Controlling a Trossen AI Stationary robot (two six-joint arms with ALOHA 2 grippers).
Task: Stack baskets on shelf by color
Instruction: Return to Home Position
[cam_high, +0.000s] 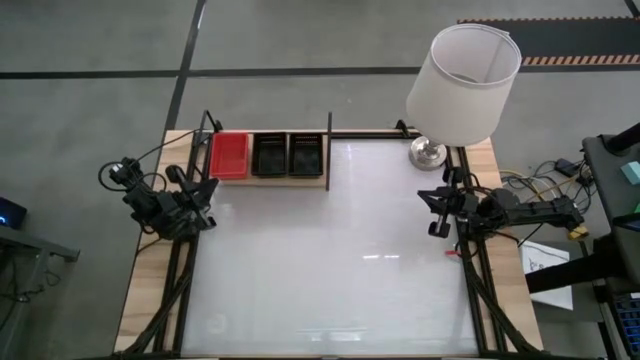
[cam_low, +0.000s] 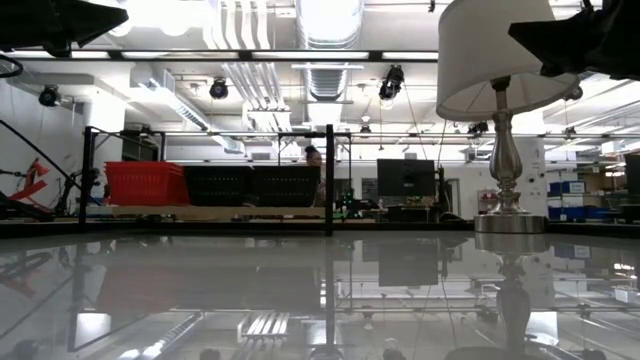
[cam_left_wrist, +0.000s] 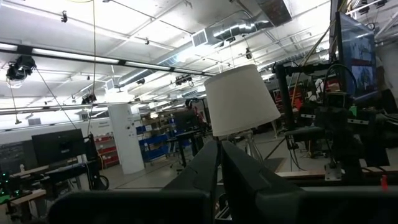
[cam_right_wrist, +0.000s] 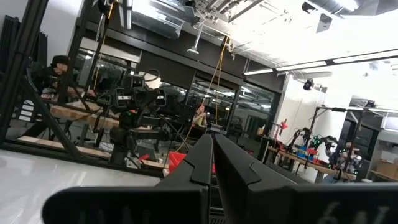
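The shelf (cam_high: 266, 181), a light-wood board in a thin black frame, sits at the table's far left. On it stand a red basket stack (cam_high: 229, 154) and two black basket stacks (cam_high: 268, 154) (cam_high: 305, 154), side by side. The low view shows the red baskets (cam_low: 146, 183) left of the black baskets (cam_low: 250, 185). My left gripper (cam_high: 207, 190) waits shut at the table's left edge, just near of the shelf. My right gripper (cam_high: 435, 206) waits shut at the right edge. Both wrist views show the fingers together, left gripper (cam_left_wrist: 219, 150) and right gripper (cam_right_wrist: 212, 142), holding nothing.
A table lamp with a white shade (cam_high: 462, 85) stands at the far right corner, its metal base (cam_low: 508, 222) on the table. A black upright divider (cam_low: 328, 180) ends the shelf on its right. The glossy white tabletop (cam_high: 330, 260) lies between the arms. A person (cam_right_wrist: 59, 74) shows in the room beyond.
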